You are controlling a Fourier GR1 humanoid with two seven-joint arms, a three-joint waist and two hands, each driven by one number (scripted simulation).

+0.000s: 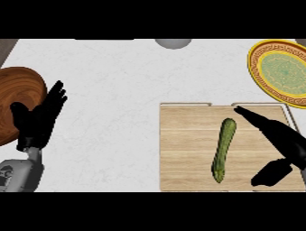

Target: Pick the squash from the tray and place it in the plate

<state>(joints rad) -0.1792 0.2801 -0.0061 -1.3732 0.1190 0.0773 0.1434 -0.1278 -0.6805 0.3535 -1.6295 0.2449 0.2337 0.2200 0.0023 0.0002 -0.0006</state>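
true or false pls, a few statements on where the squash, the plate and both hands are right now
1. The squash lies on the wooden tray. True.
2. The right hand is curled round the squash. False: its fingers are straight, to the squash's right.
3. The yellow plate sits beyond the tray's far right corner. True.
4. The left hand rests on the tray. False: it is open by the brown wooden dish, at the left.

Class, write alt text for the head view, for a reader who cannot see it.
A green squash lies on a wooden tray, with the open right robot hand over the tray right of it, not touching. A yellow patterned plate sits at upper right; the open left robot hand rests at left beside a brown wooden plate.
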